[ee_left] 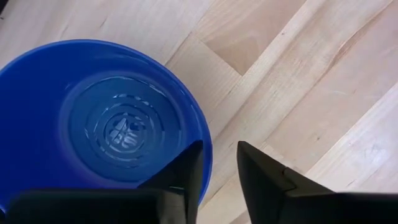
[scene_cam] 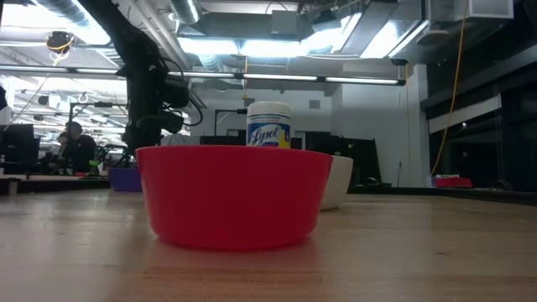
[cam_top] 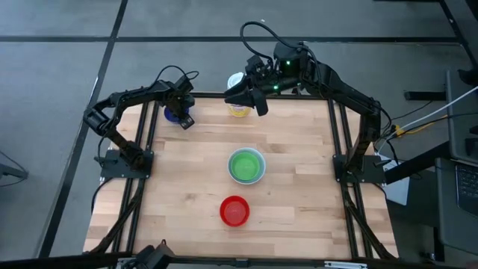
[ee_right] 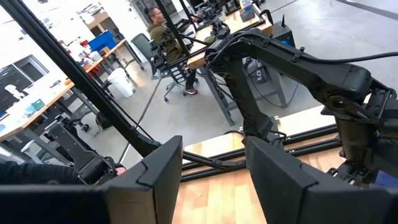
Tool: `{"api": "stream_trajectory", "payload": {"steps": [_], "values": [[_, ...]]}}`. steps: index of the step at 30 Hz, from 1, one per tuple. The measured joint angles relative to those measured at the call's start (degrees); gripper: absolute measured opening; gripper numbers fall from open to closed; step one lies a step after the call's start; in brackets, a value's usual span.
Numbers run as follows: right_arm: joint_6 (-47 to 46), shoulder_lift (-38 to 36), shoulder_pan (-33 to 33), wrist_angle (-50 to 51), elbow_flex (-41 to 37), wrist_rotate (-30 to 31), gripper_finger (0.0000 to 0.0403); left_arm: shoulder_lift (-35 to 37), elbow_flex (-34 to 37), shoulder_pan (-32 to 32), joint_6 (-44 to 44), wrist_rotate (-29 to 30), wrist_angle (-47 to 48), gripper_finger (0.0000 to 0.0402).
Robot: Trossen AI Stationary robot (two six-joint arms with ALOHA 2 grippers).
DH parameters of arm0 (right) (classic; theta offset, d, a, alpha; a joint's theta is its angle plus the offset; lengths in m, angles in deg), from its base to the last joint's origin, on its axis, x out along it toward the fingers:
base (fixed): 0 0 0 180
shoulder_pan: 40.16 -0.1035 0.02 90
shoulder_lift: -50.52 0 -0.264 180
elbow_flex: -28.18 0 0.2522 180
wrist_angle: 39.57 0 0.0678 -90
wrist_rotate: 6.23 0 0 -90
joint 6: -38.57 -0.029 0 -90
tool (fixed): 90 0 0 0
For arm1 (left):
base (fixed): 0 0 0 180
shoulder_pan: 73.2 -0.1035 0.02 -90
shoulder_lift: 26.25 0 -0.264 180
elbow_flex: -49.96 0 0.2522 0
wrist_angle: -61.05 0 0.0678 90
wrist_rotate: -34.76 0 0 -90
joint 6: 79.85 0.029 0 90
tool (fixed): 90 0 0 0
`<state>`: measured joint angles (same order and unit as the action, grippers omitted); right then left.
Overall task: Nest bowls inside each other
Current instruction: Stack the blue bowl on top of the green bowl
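A dark blue bowl (ee_left: 106, 124) stands upright on the wooden table at its far left (cam_top: 176, 114). My left gripper (ee_left: 217, 174) points down over the bowl's rim, open, with one finger inside the bowl and the other outside it. A green bowl (cam_top: 246, 166) sits nested in a white bowl (scene_cam: 337, 180) at mid table. A red bowl (cam_top: 234, 211) stands alone nearer the front edge. My right gripper (ee_right: 214, 180) hangs high over the far edge, open, with nothing between its fingers. My left gripper straddles the dark blue bowl's rim (ee_left: 208, 152) from above, pointing down. The inner finger (ee_left: 186, 168) lies close against the wall, and bare wood shows between the rim and the outer finger (ee_left: 261, 180). I cannot tell whether either finger touches the bowl.
A white-lidded yellow canister (cam_top: 238, 104) stands at the far edge under my right arm. Bare wood lies around the red bowl and along the table's right side. Black frame rails (cam_top: 347, 164) run along both sides. A person sits at a desk beyond the table (ee_right: 158, 28).
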<state>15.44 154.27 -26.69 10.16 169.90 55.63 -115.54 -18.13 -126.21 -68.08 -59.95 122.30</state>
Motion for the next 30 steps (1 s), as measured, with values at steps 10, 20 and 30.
{"api": "stream_trajectory", "payload": {"steps": [10,20,30], "values": [[0.04,0.00,0.01,-0.45,0.00,-1.27,0.0187,0.15,1.21,0.02,1.23,0.42,-0.12,0.0007],[0.04,0.00,-0.01,-0.91,0.00,-1.96,0.0166,1.43,2.20,0.76,0.56,0.79,0.44,0.0002],[1.09,-0.35,-0.01,-5.11,-0.02,-3.00,0.0151,7.13,-9.06,2.68,-0.52,2.59,8.92,0.0001]]}}
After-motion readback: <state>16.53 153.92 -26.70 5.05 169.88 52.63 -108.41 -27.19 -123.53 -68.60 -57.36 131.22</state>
